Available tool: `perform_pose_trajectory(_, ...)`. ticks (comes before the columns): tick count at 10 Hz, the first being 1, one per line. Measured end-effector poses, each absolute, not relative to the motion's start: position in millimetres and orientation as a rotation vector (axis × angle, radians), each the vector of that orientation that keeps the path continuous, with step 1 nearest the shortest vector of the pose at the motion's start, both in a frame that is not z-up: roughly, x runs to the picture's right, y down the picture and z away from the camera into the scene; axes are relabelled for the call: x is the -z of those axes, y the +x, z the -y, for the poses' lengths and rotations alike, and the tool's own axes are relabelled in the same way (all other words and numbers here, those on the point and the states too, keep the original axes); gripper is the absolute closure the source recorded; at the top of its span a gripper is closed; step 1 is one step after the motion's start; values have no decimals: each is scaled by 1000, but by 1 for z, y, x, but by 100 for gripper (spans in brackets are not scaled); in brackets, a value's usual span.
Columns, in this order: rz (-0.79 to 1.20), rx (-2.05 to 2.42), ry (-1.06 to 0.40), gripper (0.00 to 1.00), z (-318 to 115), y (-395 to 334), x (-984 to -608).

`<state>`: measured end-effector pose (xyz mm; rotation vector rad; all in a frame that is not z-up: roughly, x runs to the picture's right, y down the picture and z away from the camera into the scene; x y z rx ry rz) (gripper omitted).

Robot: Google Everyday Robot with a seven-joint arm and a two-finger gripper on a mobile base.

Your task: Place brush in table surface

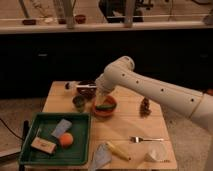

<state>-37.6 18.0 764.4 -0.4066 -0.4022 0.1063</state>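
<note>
My gripper (102, 96) hangs at the end of the white arm, well above the orange bowl (105, 108) with something green in it. A thin whitish stick with a dark end, which looks like the brush (83, 88), lies at the back of the table by a dark bowl (89, 89), just left of the gripper. I cannot tell whether the gripper touches it. The tan wooden table surface (125, 126) shows bare in front of the orange bowl.
A green tray (31, 131) at the front left holds an orange ball (66, 139), a tan block (42, 146) and a grey cloth (61, 127). A small green cup (78, 102), a silver fork (145, 139), a yellow piece (119, 150) and a dark cone (145, 106) lie around.
</note>
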Motion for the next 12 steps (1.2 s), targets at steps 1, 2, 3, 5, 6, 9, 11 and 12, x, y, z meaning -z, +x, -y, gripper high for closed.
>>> perform_pose_trajectory(1, 404, -95, -413, 20, -15, -40, -769)
perform_pose_trajectory(2, 408, -83, -420, 20, -10, -43, -774)
perform_pose_trajectory(3, 409, -80, -422, 20, -6, -44, -779)
perform_pose_trajectory(5, 411, -78, -423, 20, 0, -46, -791)
perform_pose_trajectory(6, 412, -76, -424, 20, 2, -48, -795)
perform_pose_trajectory(9, 415, -76, -422, 20, 14, -53, -815)
perform_pose_trajectory(11, 418, -81, -419, 20, 22, -54, -825)
perform_pose_trajectory(12, 419, -83, -418, 20, 25, -55, -829)
